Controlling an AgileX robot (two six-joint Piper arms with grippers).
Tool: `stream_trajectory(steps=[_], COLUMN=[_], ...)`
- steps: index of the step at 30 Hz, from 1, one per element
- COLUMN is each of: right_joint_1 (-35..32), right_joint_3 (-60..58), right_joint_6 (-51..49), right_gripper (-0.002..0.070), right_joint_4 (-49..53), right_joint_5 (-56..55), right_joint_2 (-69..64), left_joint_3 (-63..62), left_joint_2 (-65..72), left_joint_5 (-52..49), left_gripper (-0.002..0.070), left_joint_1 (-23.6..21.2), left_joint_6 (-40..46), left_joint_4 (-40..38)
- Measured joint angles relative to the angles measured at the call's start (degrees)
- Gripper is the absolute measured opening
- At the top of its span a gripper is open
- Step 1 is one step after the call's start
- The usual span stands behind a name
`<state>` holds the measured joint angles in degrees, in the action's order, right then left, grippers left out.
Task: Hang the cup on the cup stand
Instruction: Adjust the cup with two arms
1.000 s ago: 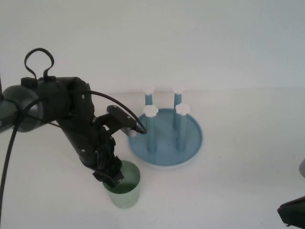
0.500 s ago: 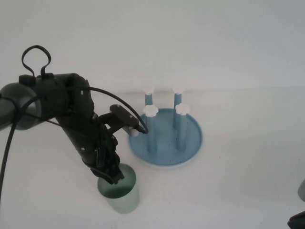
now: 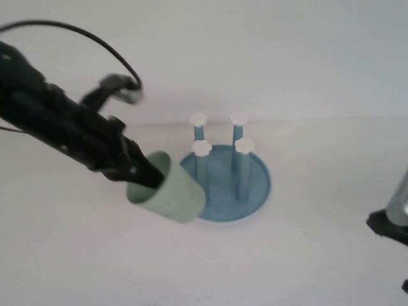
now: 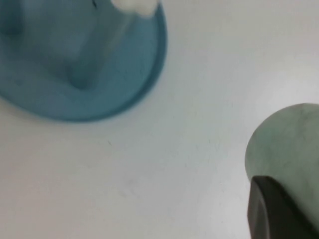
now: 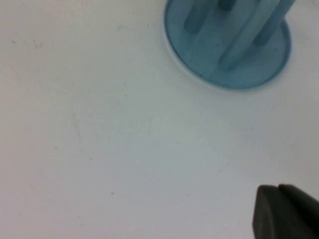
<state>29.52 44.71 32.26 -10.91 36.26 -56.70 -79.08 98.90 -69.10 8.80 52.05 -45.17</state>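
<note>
While the cup (image 3: 167,192) is off the table and tipped nearly on its side, none of it is on a peg yet, so the task looks roughly half done: pickup finished, hanging not started.

Left gripper (image 3: 141,170) is clamped on the cup's rim, 1 finger reaching inside the mouth, w/ the closed base pointing toward the cup stand (image 3: 224,183). In the high view the cup's base overlaps the stand's dish edge on the robot's-left side, but it's clearly raised above it, not resting on it. Left wrist view shows the cup's pale green wall beside a dark finger (image 4: 279,211), w/ the stand's blue dish well apart below.

All 4 pegs stand bare, white flower caps uncovered. Nearest candidate looks like the near-left peg (image 3: 202,167), closest to the cup.

Still left, as I judge it:
- turn the cup fully mouth-down
- line the mouth up over 1 peg cap
- lower till the cup sits on the peg, then let go

Cup is plain, handleless plastic, so the rim pinch may slip during the flip.

Right gripper (image 3: 390,227) is moving above the table, far to the robot's-right of the stand, closed and holding nothing. It looks to be on its way in to take the cup.
</note>
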Motion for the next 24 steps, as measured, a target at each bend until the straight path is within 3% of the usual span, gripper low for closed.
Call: stream_trajectory(steps=[5, 12, 18, 24], right_joint_1=[0.0, -0.1, -5.6, -15.0], right_joint_3=[4.5, 12.6, 16.1, 16.7], right_joint_6=[7.1, 13.7, 32.0, 44.8], right_gripper=[-0.0001, -0.0001, -0.0001, -0.0001], right_joint_4=[2.6, -2.5, -26.6, -48.1], right_joint_5=[-0.9, 6.1, 13.7, 24.3], right_joint_2=[-6.6, -19.3, -23.7, -23.7], left_joint_3=[0.0, 3.2, 10.4, 15.7], left_joint_2=[-3.8, -9.5, -12.2, -12.8], left_joint_5=[0.1, -0.1, -0.1, -0.1], left_gripper=[0.0011, 0.0011, 0.0010, 0.0011], left_joint_1=[-3.5, -3.5, -3.5, -3.5], left_joint_6=[0.6, 1.5, 4.4, 10.3], left_joint_4=[-1.4, -1.6, -2.3, -10.4])
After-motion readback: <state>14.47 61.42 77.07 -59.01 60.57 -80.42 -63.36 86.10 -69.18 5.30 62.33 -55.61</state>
